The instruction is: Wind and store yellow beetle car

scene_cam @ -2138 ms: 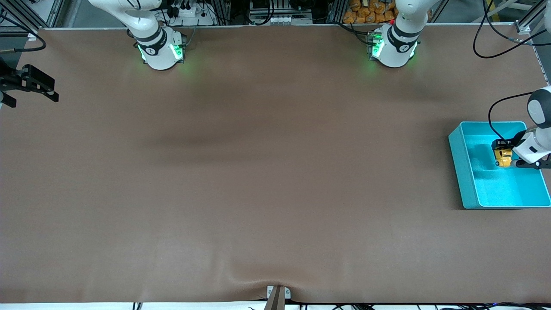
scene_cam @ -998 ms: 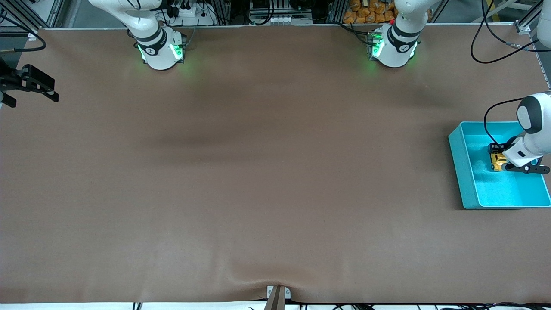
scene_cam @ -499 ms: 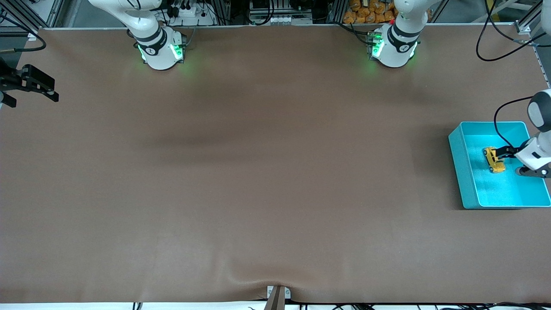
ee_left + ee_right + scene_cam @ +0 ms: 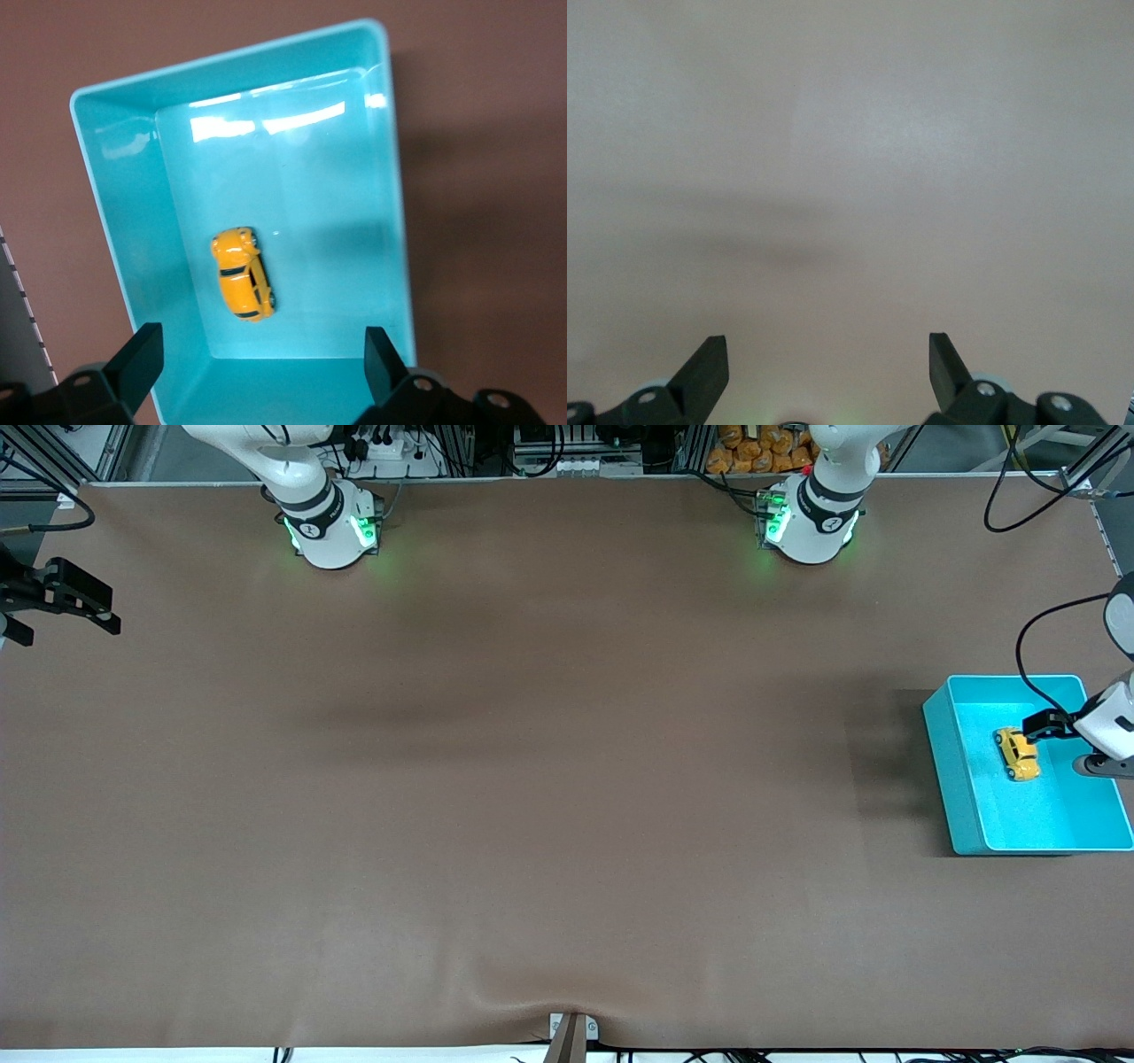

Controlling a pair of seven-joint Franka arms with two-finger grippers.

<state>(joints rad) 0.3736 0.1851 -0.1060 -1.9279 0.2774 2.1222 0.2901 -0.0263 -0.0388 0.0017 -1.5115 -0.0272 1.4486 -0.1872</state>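
Yellow beetle car (image 4: 242,285) loose in turquoise bin (image 4: 104,212); my left gripper (image 4: 257,359) spread above; right gripper (image 4: 828,365) spread over bare table (image 4: 859,150).

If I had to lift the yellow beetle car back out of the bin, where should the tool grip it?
Grip the yellow beetle car across its two long sides, coming straight down. It sits on its wheels on the floor of the turquoise bin, clear of the walls. The left tool, open, already hangs over it.
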